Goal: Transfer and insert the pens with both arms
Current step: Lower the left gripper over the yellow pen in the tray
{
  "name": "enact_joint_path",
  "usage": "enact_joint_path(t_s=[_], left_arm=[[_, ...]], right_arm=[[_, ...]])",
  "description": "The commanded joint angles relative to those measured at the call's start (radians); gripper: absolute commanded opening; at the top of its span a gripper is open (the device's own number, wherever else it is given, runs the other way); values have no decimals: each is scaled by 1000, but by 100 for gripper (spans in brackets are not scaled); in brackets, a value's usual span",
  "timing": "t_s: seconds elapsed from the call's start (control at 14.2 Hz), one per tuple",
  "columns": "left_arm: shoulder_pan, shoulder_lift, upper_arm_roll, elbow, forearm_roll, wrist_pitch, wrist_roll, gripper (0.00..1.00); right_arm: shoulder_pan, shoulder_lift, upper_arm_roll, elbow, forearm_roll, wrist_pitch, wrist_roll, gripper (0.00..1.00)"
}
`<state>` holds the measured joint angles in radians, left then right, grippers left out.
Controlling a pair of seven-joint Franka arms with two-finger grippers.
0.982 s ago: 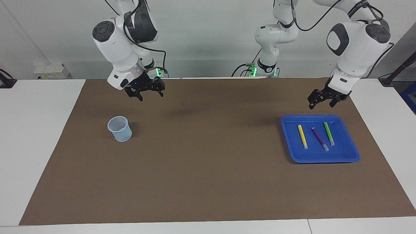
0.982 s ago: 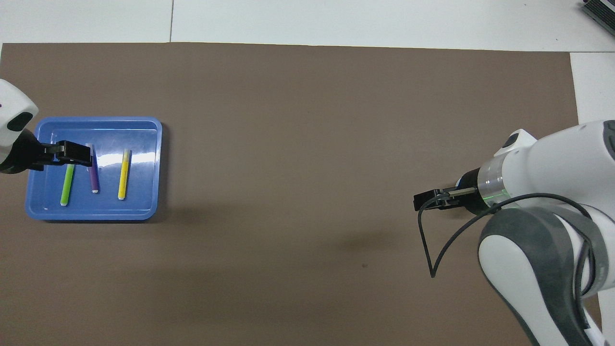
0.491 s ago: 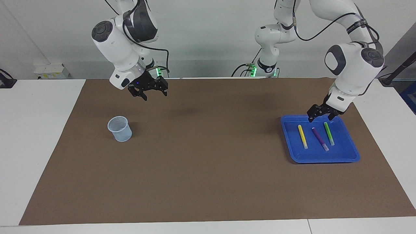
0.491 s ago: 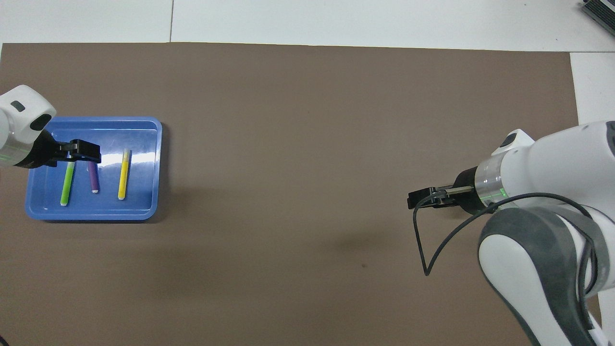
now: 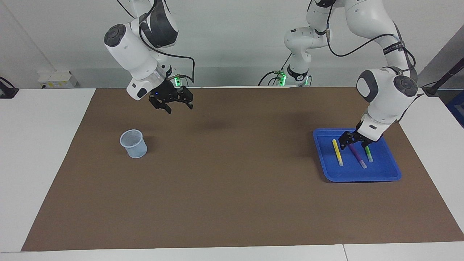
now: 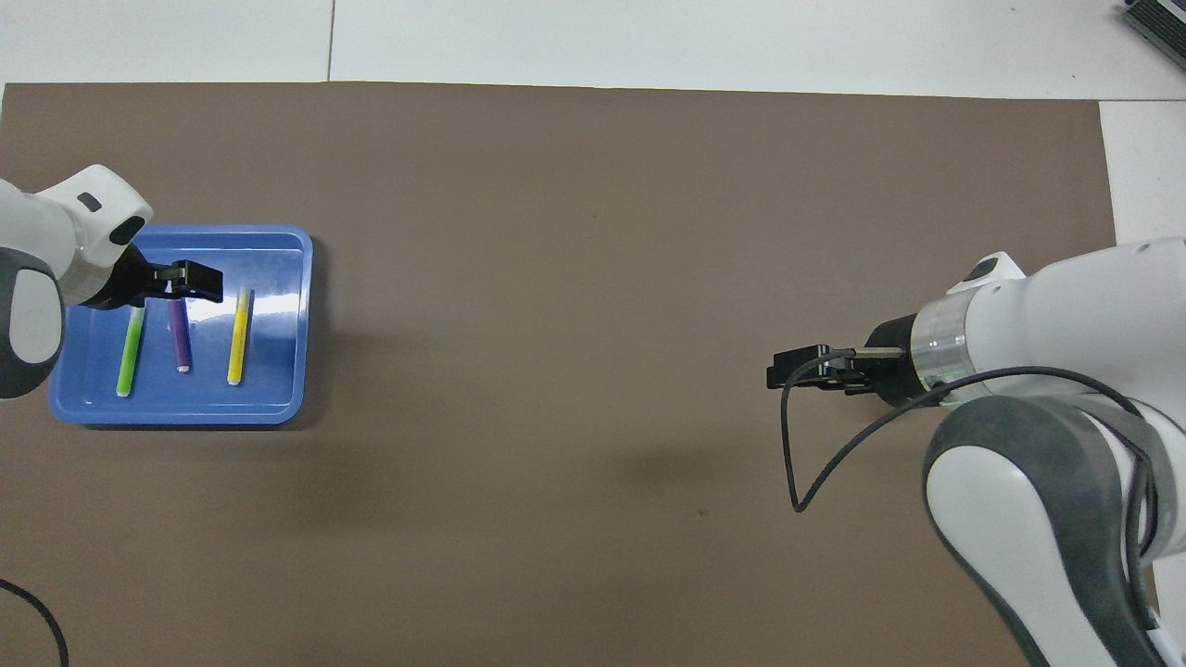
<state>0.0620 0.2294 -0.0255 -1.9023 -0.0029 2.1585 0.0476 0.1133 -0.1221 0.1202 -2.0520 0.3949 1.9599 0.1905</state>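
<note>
You've got three thin pens, yellow, purple, green, lying side by side in a glossy blue plastic tray w/ raised rim, toward left arm's end. Left gripper hangs low over purple pen's end, jaws wide, nothing held. Right gripper waits wide over brown mat, near mesh cup; the cup is out of sight from overhead.

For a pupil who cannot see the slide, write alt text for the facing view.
The left gripper, open, hangs above a blue tray over the purple pen, which lies between a yellow pen and a green pen. The right gripper, open, hangs above the brown mat near a mesh cup.
</note>
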Motion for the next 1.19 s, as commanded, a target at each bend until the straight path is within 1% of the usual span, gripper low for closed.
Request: enact_joint_path(t_s=[0.0, 0.14, 0.21, 0.63, 0.84, 1.12], left_arm=[[2, 53, -1, -6, -14, 69, 24, 95], [4, 89, -1, -11, -14, 104, 24, 95], [5, 94, -1, -18, -14, 104, 24, 95], [4, 73, -1, -86, -14, 86, 21, 95], [4, 59, -1, -127, -14, 93, 20, 91], [1, 51, -1, -152, -14, 96, 20, 80]], right_arm=[[14, -8, 4, -19, 27, 27, 55, 100], [14, -7, 4, -19, 27, 27, 55, 100], [14, -8, 4, -19, 27, 27, 55, 100], [14, -8, 4, -19, 29, 25, 56, 100], [16, -8, 4, -19, 29, 25, 56, 100], [23, -8, 6, -19, 29, 27, 69, 100]])
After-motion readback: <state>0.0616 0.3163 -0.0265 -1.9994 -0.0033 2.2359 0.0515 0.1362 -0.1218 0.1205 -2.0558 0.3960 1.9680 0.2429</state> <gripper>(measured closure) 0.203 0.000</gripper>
